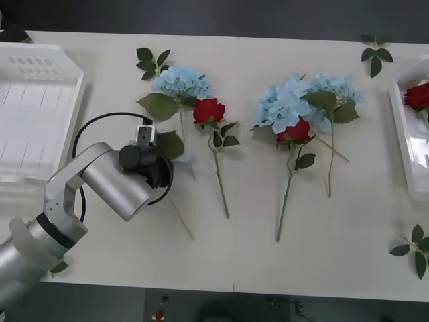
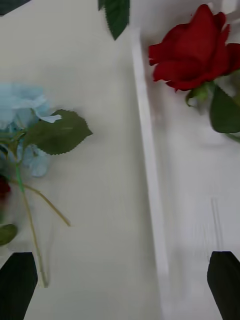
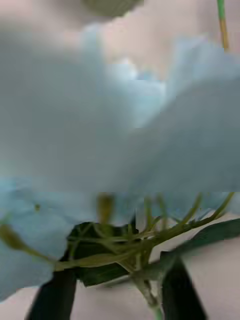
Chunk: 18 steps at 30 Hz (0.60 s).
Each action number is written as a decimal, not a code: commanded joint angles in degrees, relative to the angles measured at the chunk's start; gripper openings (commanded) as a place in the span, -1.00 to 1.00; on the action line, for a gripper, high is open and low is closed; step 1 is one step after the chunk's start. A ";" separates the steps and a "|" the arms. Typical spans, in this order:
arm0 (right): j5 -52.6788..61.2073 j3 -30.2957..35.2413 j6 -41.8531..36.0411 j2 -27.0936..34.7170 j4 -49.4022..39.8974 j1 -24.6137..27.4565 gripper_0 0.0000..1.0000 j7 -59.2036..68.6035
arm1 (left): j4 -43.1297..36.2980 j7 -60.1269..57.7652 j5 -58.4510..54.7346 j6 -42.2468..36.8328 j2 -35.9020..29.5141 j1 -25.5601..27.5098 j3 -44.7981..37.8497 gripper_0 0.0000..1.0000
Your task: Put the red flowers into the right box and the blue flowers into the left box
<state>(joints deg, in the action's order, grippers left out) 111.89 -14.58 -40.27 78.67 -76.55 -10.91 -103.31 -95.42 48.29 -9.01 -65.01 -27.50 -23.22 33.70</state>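
Left gripper [image 3: 117, 292]: black fingers closing around a blue hydrangea's [image 3: 120, 115] upper stem, so its bloom hangs just ahead, ready for the left box [image 1: 33, 114] nearby.
Right gripper [image 2: 120, 285]: fingers spread, straddling the right box's [image 2: 150, 190] rim; one red rose [image 2: 192, 47] lies inside, beyond it.

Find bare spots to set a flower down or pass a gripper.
Free: the table strip between the right-hand blue flowers and the right box, where the open right gripper hangs over the rim; the near edge below the stems; the left box floor. Crowded: the middle band, red flowers overlapping blue, and around the left gripper.
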 commanded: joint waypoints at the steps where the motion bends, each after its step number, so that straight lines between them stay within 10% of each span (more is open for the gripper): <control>1: -5.11 1.39 1.69 -6.16 -3.26 -3.33 1.00 1.53 | -0.12 0.22 0.48 0.58 -0.01 -1.74 -1.19 -1.00; 18: -28.75 -2.56 1.60 -25.76 4.13 -18.09 1.00 4.08 | -17.96 2.33 -16.13 -15.06 -5.37 -2.09 -17.01 -1.00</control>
<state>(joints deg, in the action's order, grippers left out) 85.15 -16.57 -38.85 54.04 -74.18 -26.15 -101.32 -108.98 48.47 -22.67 -77.45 -31.94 -23.51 22.39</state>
